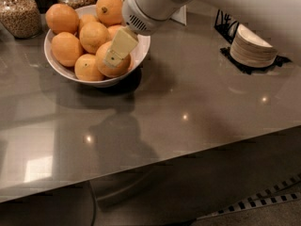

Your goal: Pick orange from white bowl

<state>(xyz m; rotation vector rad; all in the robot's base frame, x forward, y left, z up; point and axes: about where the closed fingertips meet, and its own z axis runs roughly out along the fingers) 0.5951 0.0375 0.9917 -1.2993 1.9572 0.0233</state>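
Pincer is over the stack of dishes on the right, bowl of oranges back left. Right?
Not the dishes. The camera view shows the pincer over the white bowl, at the front orange. The stack of dishes sits apart on the right.

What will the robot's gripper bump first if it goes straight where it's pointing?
Most likely the big orange at the front of the white bowl. The gripper points down at it from just above, though depth is unclear.
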